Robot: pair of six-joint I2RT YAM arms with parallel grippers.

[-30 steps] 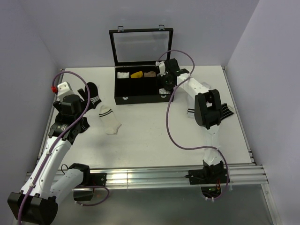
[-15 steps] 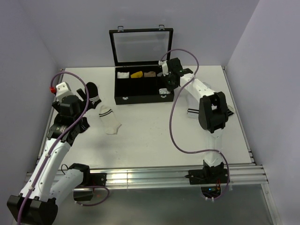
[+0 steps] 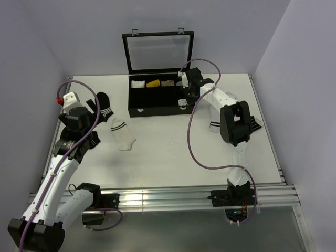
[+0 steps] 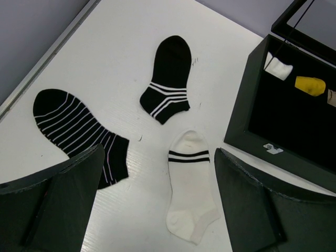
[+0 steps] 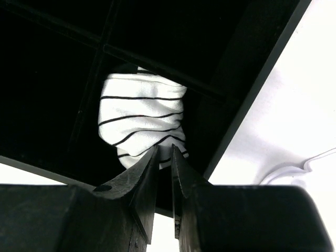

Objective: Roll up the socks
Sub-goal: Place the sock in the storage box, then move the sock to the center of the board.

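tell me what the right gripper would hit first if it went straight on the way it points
The rolled sock, white with thin black lines, lying in a compartment of the black box. The right gripper points straight at it, its tips at the sock's near edge. Depth is unclear, so they may be touching.

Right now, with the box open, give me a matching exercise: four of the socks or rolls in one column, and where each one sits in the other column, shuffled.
Column one
1. rolled white bundle with thin black lines
2. yellow roll
3. white sock with two black cuff bands
4. black sock with thin stripes all over

Column two
A. flat on the table, by its left edge
B. back row of the box
C. flat on the table, off the box's front left corner
D. front right compartment of the box

Pairs: 1-D, 2-B, 3-C, 4-A
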